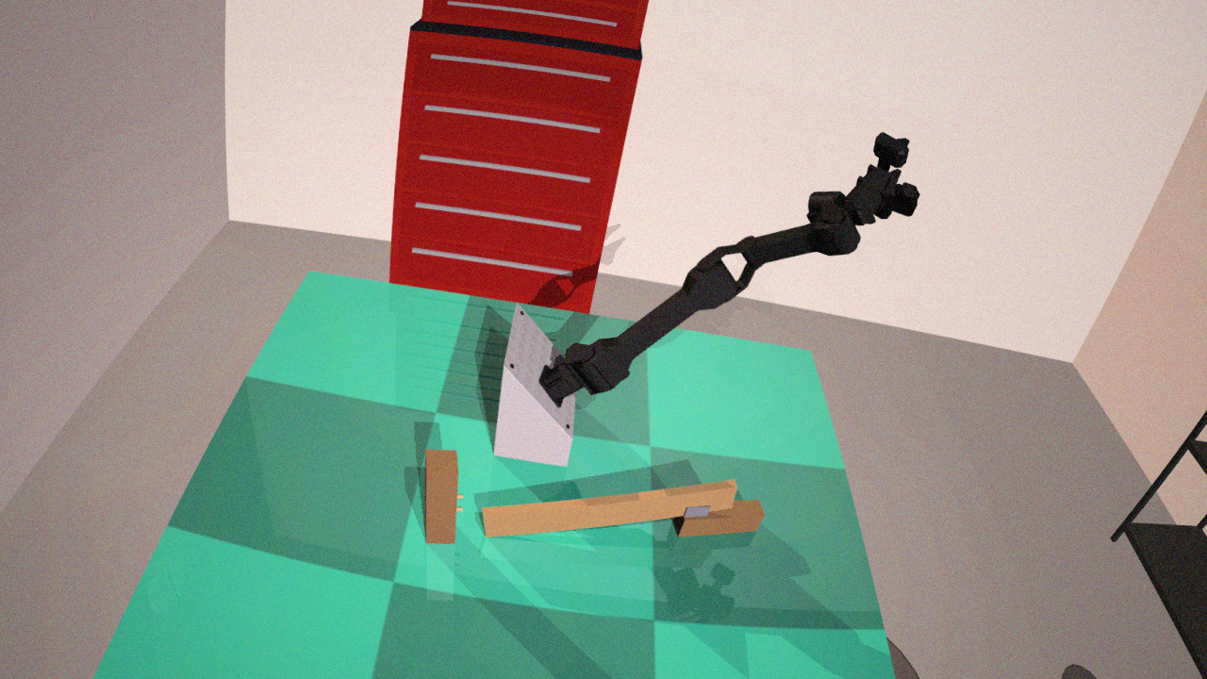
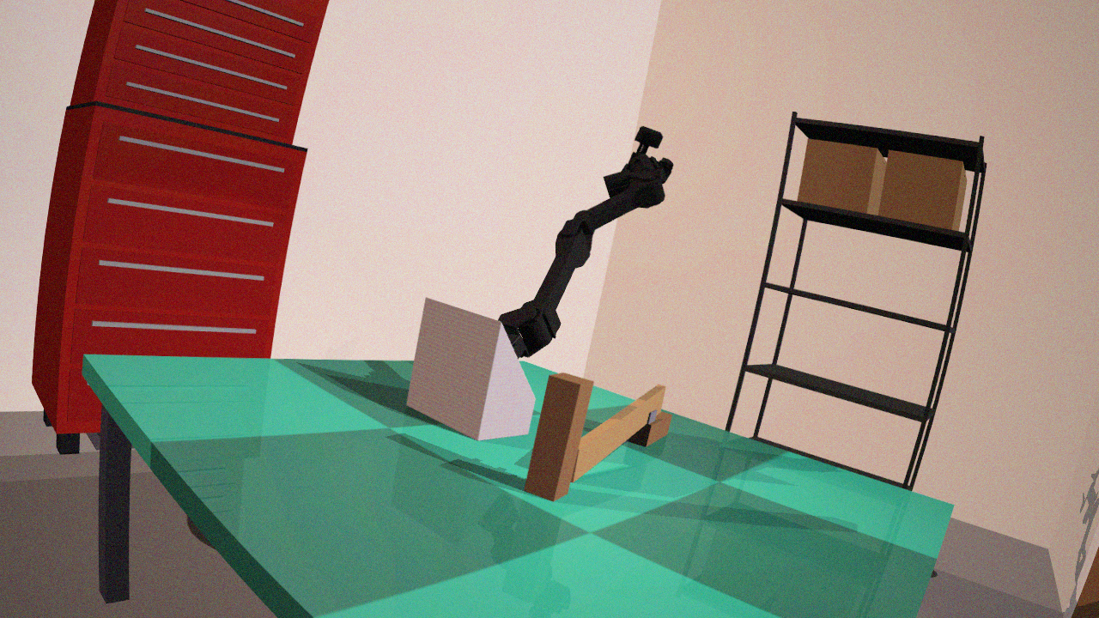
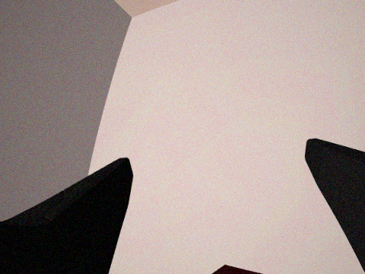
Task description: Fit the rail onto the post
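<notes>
The long light wooden rail (image 1: 590, 513) (image 2: 615, 436) slopes, its far end raised in the grey bracket (image 1: 696, 511) (image 2: 652, 417) on the low footboard block (image 1: 725, 521) (image 2: 658, 430), its near end down on the table (image 1: 278, 607) (image 2: 461, 530). The short brown post (image 1: 440, 498) (image 2: 556, 438) stands upright, a small gap from the rail's near end in the top view. Two pegs (image 1: 459, 503) stick out toward the rail. The holes in the rail's end cannot be seen. My gripper (image 3: 219, 158) is open and empty, high above the table and away from the rail.
The arm rises from a pale wedge-shaped base (image 1: 531, 422) (image 2: 461, 368) behind the rail and post. A red drawer cabinet (image 1: 506, 169) (image 2: 176, 253) stands beyond the table. A black shelf rack (image 2: 868, 219) with two boxes stands by the wall.
</notes>
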